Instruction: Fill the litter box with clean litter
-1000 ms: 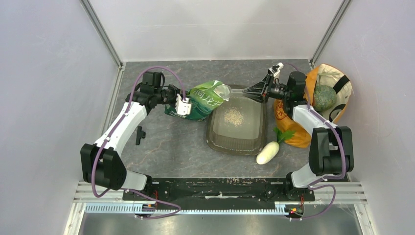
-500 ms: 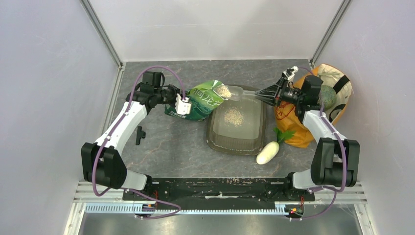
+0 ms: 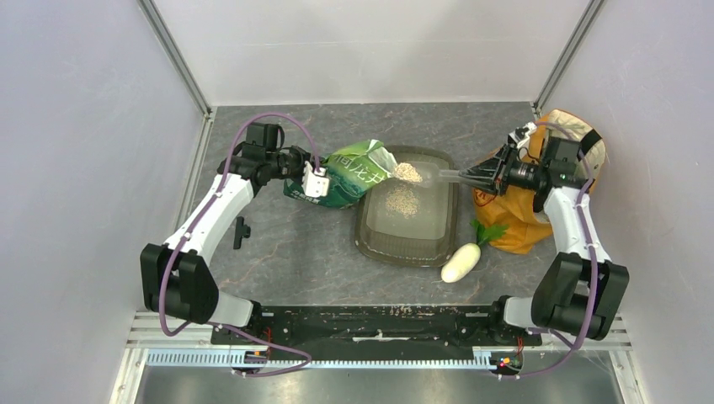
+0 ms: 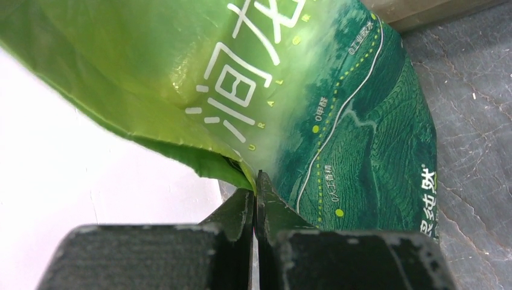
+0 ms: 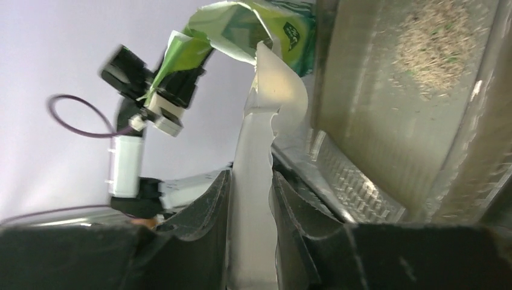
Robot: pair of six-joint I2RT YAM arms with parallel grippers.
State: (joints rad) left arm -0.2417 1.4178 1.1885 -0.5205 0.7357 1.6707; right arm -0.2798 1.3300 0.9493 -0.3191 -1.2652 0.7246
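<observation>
Clean litter [image 3: 402,200] is loose and spilly: right gripper [image 3: 488,175] clamps the scoop [image 3: 425,174] by its handle, left gripper [image 4: 255,199] pinches the probably-light green bag [image 4: 338,121] by its edge.

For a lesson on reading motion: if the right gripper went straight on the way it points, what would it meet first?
Probably the green bag: the right gripper points its loaded scoop leftward over the litter box at the bag's open mouth. Height is hard to judge.

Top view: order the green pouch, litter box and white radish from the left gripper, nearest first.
1. Green pouch, clamped in the left gripper.
2. Litter box, just right of it.
3. White radish, past the box's near right corner.
</observation>
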